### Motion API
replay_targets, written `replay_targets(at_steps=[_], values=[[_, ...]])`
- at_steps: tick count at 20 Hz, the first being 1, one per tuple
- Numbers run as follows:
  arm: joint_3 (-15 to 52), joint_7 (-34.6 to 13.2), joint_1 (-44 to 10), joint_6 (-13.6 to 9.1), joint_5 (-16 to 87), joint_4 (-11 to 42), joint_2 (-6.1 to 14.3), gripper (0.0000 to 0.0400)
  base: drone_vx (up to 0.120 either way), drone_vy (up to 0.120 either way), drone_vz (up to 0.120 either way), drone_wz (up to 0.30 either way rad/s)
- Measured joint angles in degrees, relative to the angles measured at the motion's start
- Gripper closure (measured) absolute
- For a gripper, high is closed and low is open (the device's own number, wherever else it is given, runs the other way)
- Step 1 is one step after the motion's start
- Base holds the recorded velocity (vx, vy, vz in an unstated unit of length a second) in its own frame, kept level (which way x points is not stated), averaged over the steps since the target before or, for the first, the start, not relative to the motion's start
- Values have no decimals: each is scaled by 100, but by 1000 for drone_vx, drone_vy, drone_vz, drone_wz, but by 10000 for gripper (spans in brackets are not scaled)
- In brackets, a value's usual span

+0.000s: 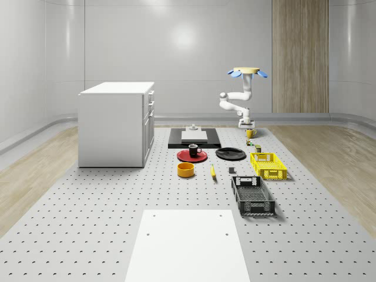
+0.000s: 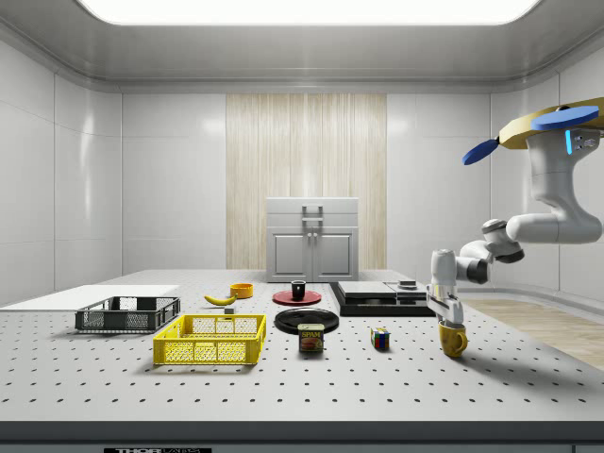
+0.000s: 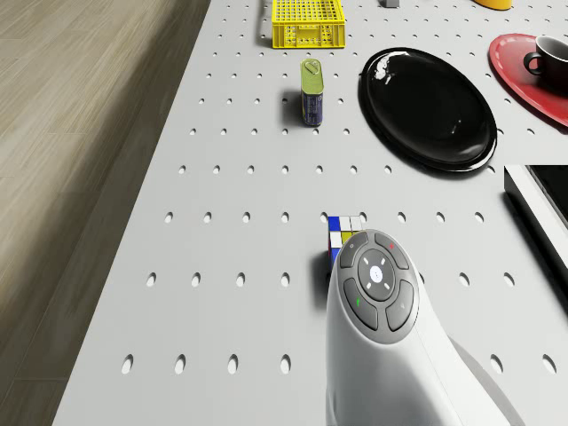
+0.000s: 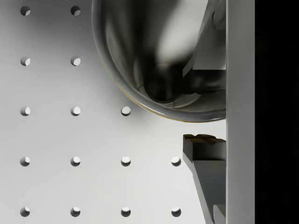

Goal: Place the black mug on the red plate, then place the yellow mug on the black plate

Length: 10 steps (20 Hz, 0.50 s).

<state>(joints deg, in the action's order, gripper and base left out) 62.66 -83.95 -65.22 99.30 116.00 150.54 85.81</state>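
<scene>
The drone [image 2: 552, 127] hovers above the tabletop's [image 1: 88, 235] far right corner area as the whole-scene view shows it, with its arm bent down toward the surface. The hand [image 2: 449, 321] reaches straight down onto the yellow mug [image 2: 453, 341], which stands upright on the tabletop near that edge. In the wrist view one finger [image 4: 205, 56] sits inside the mug's shiny interior and the other finger [image 4: 203, 147] is outside the rim, so the mug's wall lies between them; the hand is not yet clenched on the yellow mug's wall.

The black mug [image 1: 194, 150] stands upright on the red plate [image 1: 192, 156], toward the tabletop's middle. The black plate [image 1: 230, 154] lies just beside the red plate, bare, between it and the yellow mug's side.

A Rubik's cube [image 3: 342, 235] rests on the tabletop near the yellow mug, and a can [image 3: 311, 90] lies beside the black plate. The yellow basket [image 1: 268, 165] and a black basket [image 1: 252, 195] stand along the tabletop's right edge.
</scene>
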Motion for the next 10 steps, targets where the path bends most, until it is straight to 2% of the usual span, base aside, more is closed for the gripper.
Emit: replay_targets(at_steps=[7, 8, 10], values=[[404, -1, 110, -196, -371, 212, 72, 288, 0, 0, 114, 0], [469, -2, 125, -225, -431, 241, 83, 288, 80, -80, 120, 0], [575, -4, 147, -269, -530, 287, 102, 289, 120, -120, 20, 0]])
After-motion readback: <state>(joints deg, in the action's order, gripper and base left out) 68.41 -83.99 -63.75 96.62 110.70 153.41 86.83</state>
